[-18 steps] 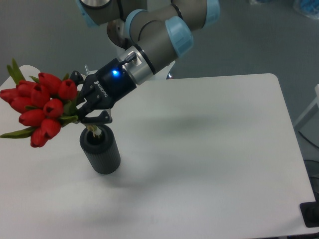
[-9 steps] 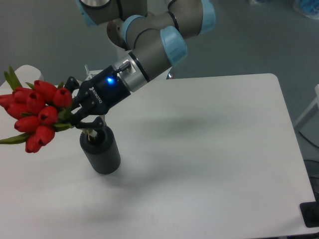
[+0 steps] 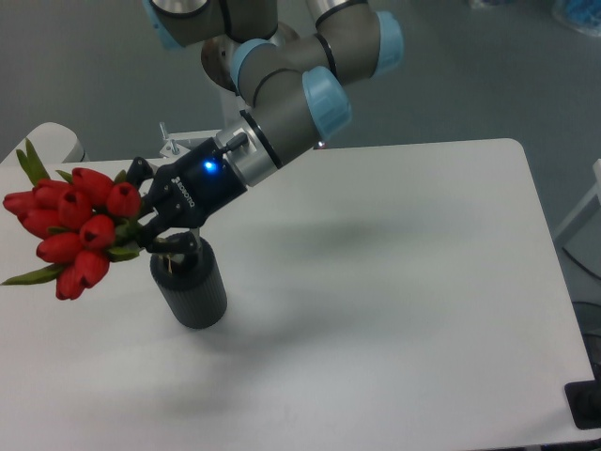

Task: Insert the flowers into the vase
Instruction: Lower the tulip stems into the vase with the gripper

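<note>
Claw: the black two-finger claw (image 3: pixel 148 218) points left and slightly downward, clenched on the stems of the flowers just below the buds; a blue light glows on its body.
Claw position: above and a little left of the vase mouth, with its lower finger close over the rim; whether it touches the rim cannot be told.
Flowers: the flowers (image 3: pixel 73 225), a tight bunch of red tulip buds with a few narrow green leaves, are held tilted far over, the heads leaning out to the left of the vase and hanging above the table.
Leaves: one green leaf sticks up at the far left of the bunch, another pokes out low on the left.
Stems: the lower stem ends run down to the right from the claw towards the vase mouth; how far they reach inside is hidden by the fingers.
Vase: the vase (image 3: pixel 192 286), a dark grey ribbed cylinder, stands upright on the left part of the table, below the claw.
Arm: the grey arm (image 3: pixel 291 89) with light blue joint caps comes down from the far side, slanting left to the claw.
Table: the white table (image 3: pixel 394 301) carries the vase; a soft shadow lies to the right of the vase.
</note>
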### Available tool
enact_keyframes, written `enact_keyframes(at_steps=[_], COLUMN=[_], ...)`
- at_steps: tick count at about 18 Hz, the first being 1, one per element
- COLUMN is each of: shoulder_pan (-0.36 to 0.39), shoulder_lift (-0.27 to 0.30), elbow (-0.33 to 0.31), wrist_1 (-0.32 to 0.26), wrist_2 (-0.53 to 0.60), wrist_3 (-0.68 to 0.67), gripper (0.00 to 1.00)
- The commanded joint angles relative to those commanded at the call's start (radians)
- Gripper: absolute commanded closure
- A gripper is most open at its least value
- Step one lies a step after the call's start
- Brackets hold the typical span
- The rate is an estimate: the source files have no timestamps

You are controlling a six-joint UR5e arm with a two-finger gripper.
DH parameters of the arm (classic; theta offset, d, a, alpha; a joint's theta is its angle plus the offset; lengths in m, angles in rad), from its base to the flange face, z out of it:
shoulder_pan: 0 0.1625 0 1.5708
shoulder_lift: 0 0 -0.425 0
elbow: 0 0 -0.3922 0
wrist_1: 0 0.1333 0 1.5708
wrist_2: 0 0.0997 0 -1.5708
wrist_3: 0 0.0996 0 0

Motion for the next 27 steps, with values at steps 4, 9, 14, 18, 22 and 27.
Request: enact_keyframes(at_steps=[4,9,14,18,22,27], shoulder_pan=[0.011,0.020,0.017,0.015,0.015,0.018], shoulder_lift=[0.002,0.002,-0.002,-0.002,-0.026,-0.040], elbow=[-0.052,-0.081,-0.107,-0.130,-0.134,-0.134], wrist_1=[0.000,0.000,0.002,0.000,0.000,0.000], wrist_2=[0.000,-0.002,0.000,0.000,0.000,0.002], wrist_3=[0.083,0.163,0.184,0.204,0.212,0.232], gripper=[0.88,0.88,0.88,0.88,0.88,0.88])
